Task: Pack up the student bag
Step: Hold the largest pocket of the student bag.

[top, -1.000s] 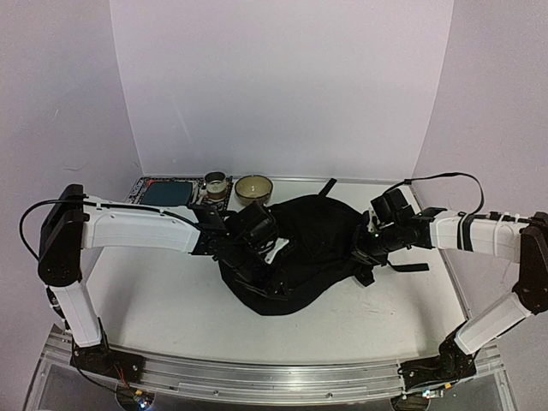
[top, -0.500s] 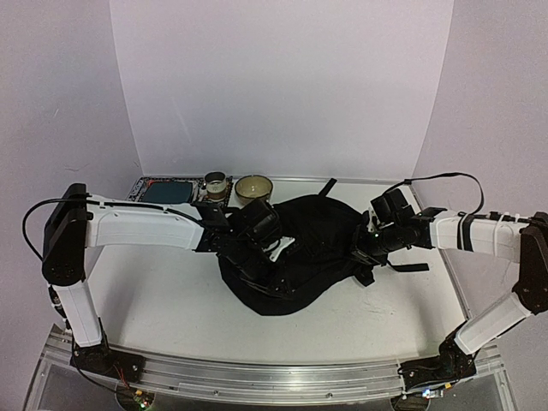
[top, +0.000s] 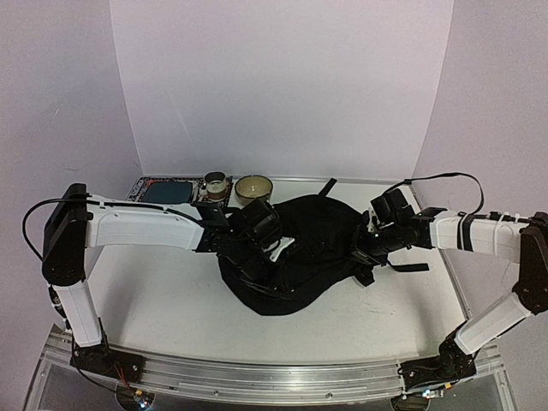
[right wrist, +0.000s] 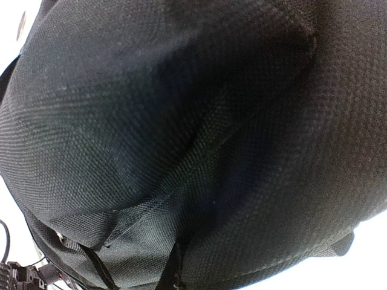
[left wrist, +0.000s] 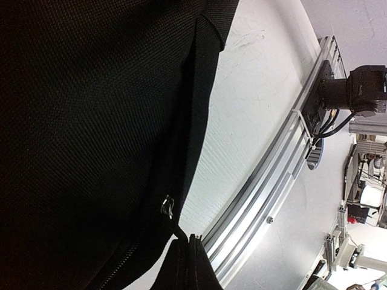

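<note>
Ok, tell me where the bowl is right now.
In the top view, the bowl sits at the far edge of the table, left of centre, just behind the student bag and next to a small jar.

Black fine-woven student bag (top: 321, 257); white table (top: 154, 291); cream bowl (top: 253, 187); flat item (top: 168, 193) perhaps teal.

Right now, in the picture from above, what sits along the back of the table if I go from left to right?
flat teal book-like thing → small jar → tan bowl → black strap
</note>
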Robot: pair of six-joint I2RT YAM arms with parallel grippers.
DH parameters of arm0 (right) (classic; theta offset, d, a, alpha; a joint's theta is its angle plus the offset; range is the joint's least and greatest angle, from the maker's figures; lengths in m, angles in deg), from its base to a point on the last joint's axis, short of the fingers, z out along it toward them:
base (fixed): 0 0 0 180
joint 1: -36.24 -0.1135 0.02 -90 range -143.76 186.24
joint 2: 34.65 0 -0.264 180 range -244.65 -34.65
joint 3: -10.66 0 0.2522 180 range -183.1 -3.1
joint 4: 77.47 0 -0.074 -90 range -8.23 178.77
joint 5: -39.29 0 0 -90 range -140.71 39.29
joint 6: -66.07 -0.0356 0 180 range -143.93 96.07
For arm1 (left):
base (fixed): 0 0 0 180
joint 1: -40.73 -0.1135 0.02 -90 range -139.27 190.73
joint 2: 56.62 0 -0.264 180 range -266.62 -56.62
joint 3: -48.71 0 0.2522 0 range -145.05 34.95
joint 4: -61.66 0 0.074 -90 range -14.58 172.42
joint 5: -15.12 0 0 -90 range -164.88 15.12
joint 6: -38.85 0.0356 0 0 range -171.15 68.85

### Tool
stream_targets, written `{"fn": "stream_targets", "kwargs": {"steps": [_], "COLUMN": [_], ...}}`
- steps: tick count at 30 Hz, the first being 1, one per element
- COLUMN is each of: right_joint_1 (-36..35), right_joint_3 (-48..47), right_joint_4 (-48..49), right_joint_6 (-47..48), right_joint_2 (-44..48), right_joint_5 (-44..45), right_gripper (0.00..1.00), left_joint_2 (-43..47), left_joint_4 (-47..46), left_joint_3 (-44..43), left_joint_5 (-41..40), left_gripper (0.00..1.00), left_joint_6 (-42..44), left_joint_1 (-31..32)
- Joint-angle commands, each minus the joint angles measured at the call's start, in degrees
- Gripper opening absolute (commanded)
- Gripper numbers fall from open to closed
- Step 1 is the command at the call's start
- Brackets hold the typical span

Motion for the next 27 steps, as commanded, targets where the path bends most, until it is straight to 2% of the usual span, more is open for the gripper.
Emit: {"fn": "stream_targets", "kwargs": {"steps": [1, 14, 19, 21, 23, 27], "right_joint_1": [-0.9, 7.2, 7.5, 7.3, 5.8, -1.9], "right_joint_3": [-2.2, -4.7, -5.8, -6.3, -7.7, -11.1], "right_joint_4": [0.0, -12.4, -14.4, -14.6, -15.5, -19.7], "right_joint_6": [2.0, 9.4, 12.6, 15.1, 17.5, 22.0], "right_joint_2": [0.0, 3.4, 3.7, 4.1, 4.7, 7.1], "right_joint_5": [-0.6, 8.6, 8.6, 5.1, 3.2, 8.7], "right_gripper": [0.00, 0.00, 0.01, 0.10, 0.24, 0.40], "left_joint_2": [3.2, 17.2, 20.2, 19.5, 17.5, 13.2], "left_joint_4": [-0.3, 11.2, 15.7, 16.1, 15.8, 15.4], "left_joint_3": [-0.3, 12.7, 12.6, 10.3, 7.1, -0.6], "left_joint_5": [-2.7, -12.7, -18.1, -17.8, -15.2, -13.0], "left_gripper": [0.00, 0.00, 0.00, 0.00, 0.00, 0.00], "left_joint_6": [-0.2, -0.7, -0.6, -0.5, -0.1, 1.4], "left_joint_1": [-0.1, -2.7, -4.1, -4.1, -4.1, -2.1]}}
